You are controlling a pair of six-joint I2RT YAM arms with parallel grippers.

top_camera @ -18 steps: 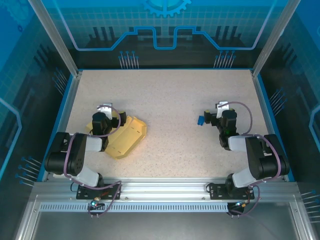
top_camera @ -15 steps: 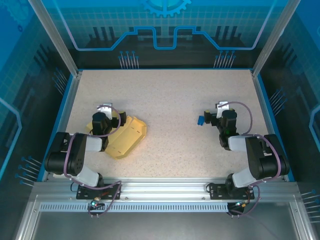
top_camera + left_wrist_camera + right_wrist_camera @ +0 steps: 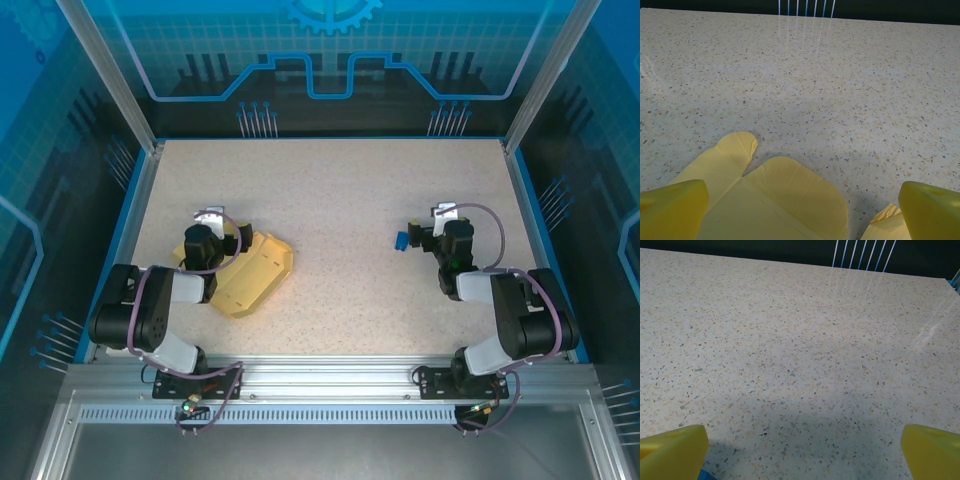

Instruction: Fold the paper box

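Note:
The paper box (image 3: 252, 272) lies as a flat pale yellow die-cut sheet on the speckled table, left of the middle. My left gripper (image 3: 215, 230) hovers low over its left part, open, touching nothing. In the left wrist view the rounded flaps of the paper box (image 3: 765, 200) spread below and between my yellow fingertips (image 3: 670, 210), and the left gripper (image 3: 802, 217) holds nothing. My right gripper (image 3: 440, 224) stands open over bare table on the right side. In the right wrist view the right gripper (image 3: 802, 455) has only tabletop between its wide-apart fingertips (image 3: 932, 452).
A tiny blue object (image 3: 400, 241) sits just left of the right gripper, its corner (image 3: 702, 475) peeking in by the left fingertip. Blue-rimmed table edges (image 3: 140, 200) and dark enclosure walls border the surface. Open tabletop stretches across the middle and far side (image 3: 330, 190).

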